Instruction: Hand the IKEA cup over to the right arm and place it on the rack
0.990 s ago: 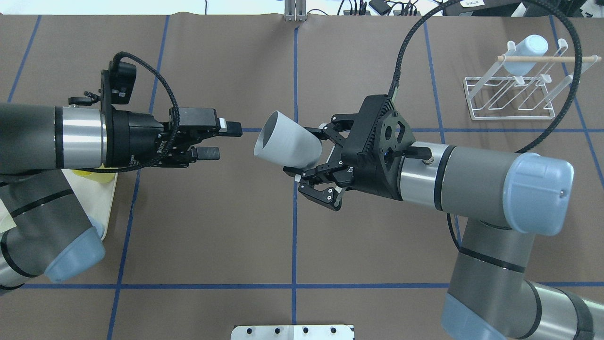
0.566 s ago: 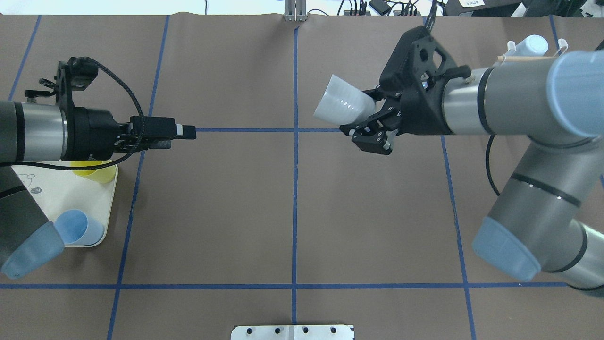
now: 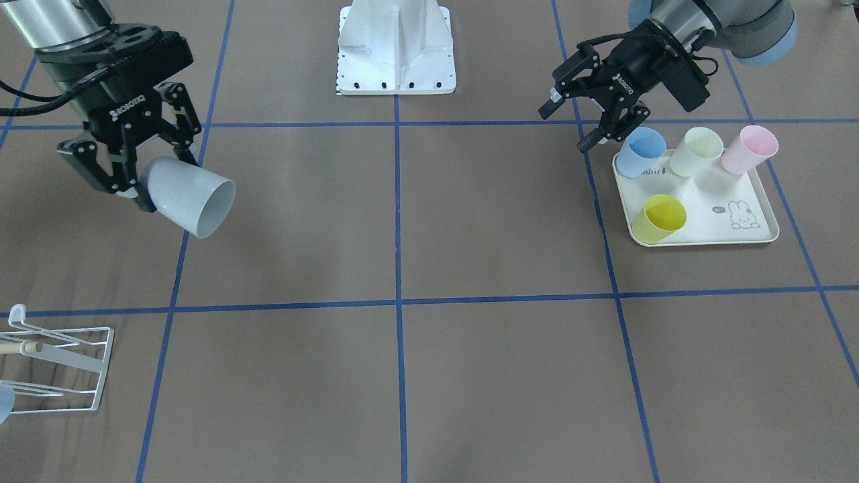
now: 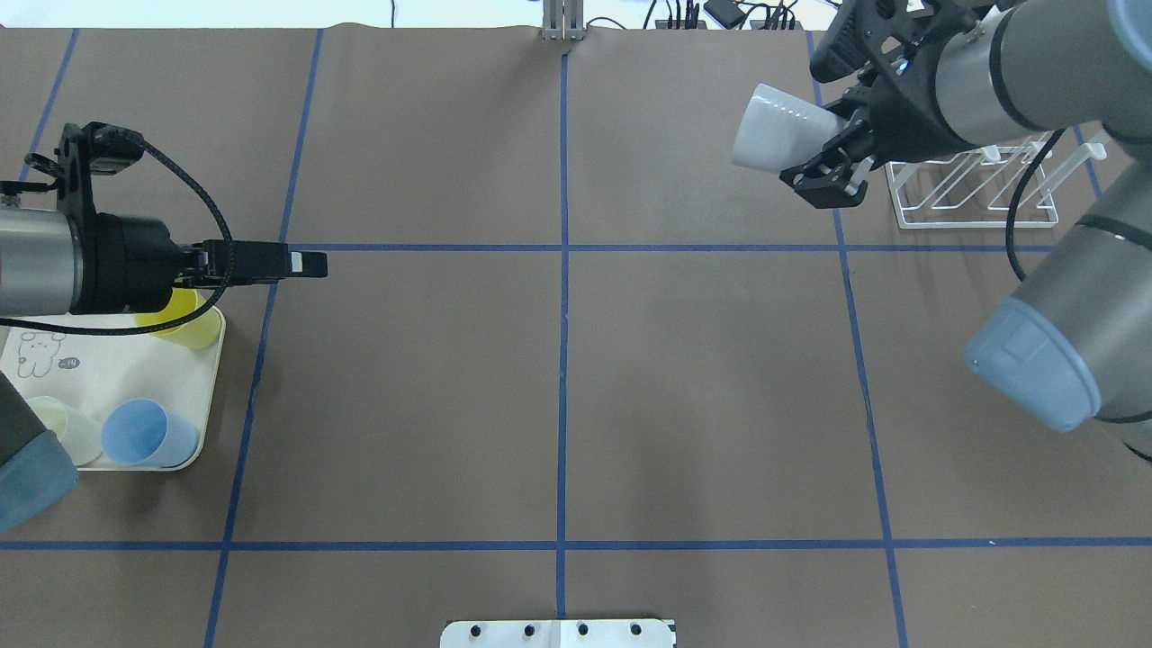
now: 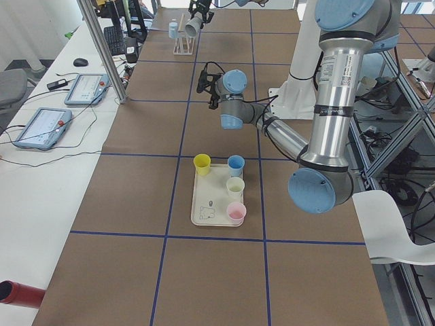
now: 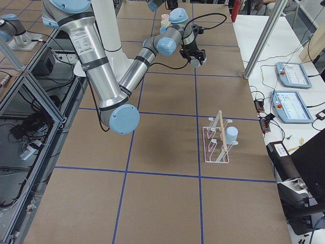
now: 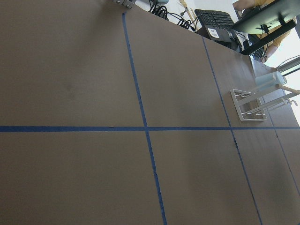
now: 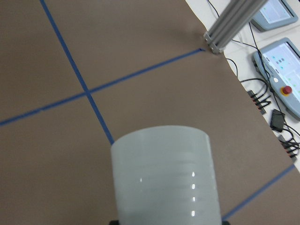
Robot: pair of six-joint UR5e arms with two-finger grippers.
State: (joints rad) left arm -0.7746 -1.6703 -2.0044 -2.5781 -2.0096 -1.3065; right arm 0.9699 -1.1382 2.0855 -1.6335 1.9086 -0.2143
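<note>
1. the right tool (image 3: pixel 161 181) is pinching the pale grey ikea cup (image 3: pixel 191 198) at its closed base end, with fingers pressing on opposite sides of the wall. the open mouth is pointing away from the wrist.
2. the cup is hanging in the air over the surface (image 3: pixel 470 221), lying almost sideways and touching nothing but the tool. in the overhead view it is sitting just beside the rack (image 4: pixel 972 193), on the side toward the surface's middle.
3. it is looking like thin, smooth plastic: probably light, fairly stiff and a little slippery. holding it near the base, where the wall should flex least, seems sound.
4. the left tool (image 3: pixel 567 127) is standing spread and empty, well apart, by the tray (image 3: pixel 698 231).
</note>
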